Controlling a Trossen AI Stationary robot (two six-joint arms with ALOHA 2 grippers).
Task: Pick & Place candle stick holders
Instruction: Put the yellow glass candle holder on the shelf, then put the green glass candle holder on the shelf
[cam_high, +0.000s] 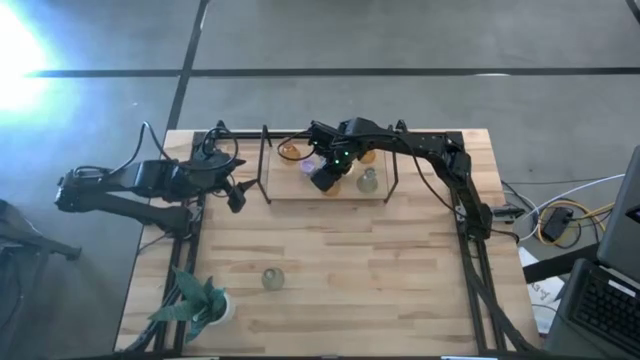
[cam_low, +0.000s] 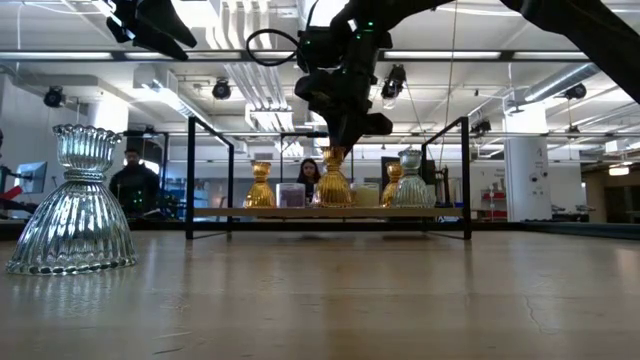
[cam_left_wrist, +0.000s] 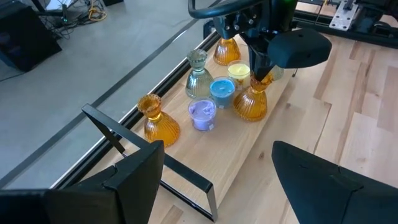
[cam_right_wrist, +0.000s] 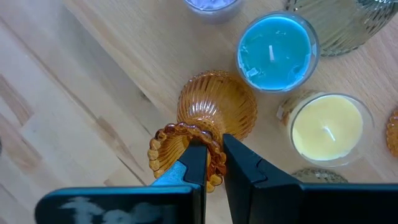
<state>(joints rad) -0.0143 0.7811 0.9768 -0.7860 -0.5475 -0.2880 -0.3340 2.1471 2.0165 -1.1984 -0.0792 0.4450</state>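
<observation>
I see my right gripper (cam_right_wrist: 210, 152) pinching the amber holder's (cam_right_wrist: 214, 115) rim mid-frame to set it on the shelf (cam_left_wrist: 261, 134); left gripper (cam_high: 236, 195) waits open

We see a light wooden table (cam_high: 380, 290) carrying a low raised wooden shelf (cam_high: 290, 190) on black metal legs along its far edge. Directly on the tabletop stand a clear ribbed glass holder (cam_high: 272, 278) near the near edge, left of centre, and a leafy plant in a white pot (cam_high: 200, 303) at the near left corner. Black frame rails (cam_high: 476, 270) run along the left and right edges.
</observation>
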